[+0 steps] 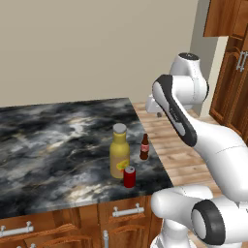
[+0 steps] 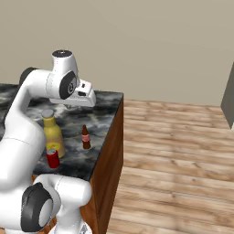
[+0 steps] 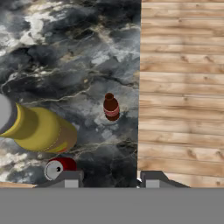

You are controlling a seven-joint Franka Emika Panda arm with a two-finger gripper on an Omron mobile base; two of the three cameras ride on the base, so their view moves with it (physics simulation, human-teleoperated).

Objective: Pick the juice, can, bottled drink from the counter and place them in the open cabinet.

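Note:
Three items stand close together near the right end of the marbled counter (image 1: 48,140). The tall yellow juice (image 1: 119,155) (image 2: 51,132) (image 3: 39,129) is nearest the middle. The small red can (image 1: 129,177) (image 2: 53,158) (image 3: 59,167) is just in front of it. The slim dark bottled drink (image 1: 144,147) (image 2: 85,137) (image 3: 111,107) stands by the counter's side edge. My gripper (image 3: 111,179) (image 2: 75,104) hangs well above them, pointing down, open and empty. The reddish-brown cabinet (image 1: 232,63) is at the far right; its inside is hidden.
Wooden floor (image 3: 183,87) runs beyond the counter's right edge. Brown drawers with silver handles (image 1: 128,211) sit under the counter front. A plain beige wall (image 2: 151,41) is behind. My own arm (image 1: 193,131) leans over the counter's corner.

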